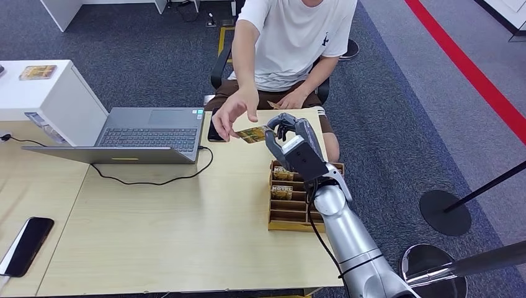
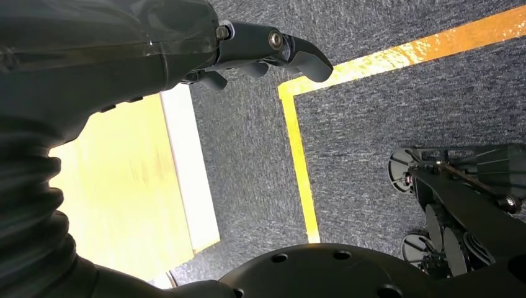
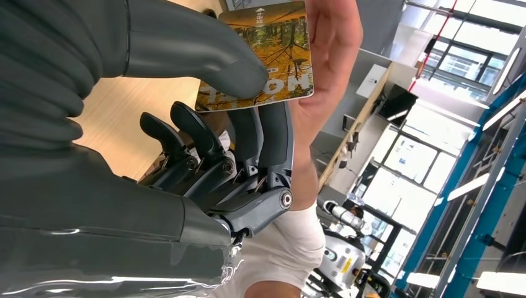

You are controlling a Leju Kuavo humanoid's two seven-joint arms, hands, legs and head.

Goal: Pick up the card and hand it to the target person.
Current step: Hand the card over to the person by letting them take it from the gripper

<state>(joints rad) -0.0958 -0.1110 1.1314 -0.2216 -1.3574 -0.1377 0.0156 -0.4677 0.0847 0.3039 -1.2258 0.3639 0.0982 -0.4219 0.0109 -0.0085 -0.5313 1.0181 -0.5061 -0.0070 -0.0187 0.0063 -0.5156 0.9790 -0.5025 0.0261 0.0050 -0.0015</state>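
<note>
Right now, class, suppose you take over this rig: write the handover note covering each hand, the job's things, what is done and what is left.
Right hand: pinches the card between thumb and fingers, held out over the table's far edge.
Left hand: hangs beside the table over the carpet, holding nothing; it is open.
The person's hand is at the card's far end.
Card holder on the table holds more cards.
Done: card picked and presented.
Left: release once the person grips it, then withdraw the arm.

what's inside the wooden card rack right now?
The wooden card rack shows cards in its two far slots; the slots nearer the robot look empty. The right hand and its forearm cover the rack's right side, so that part is unknown.
</note>
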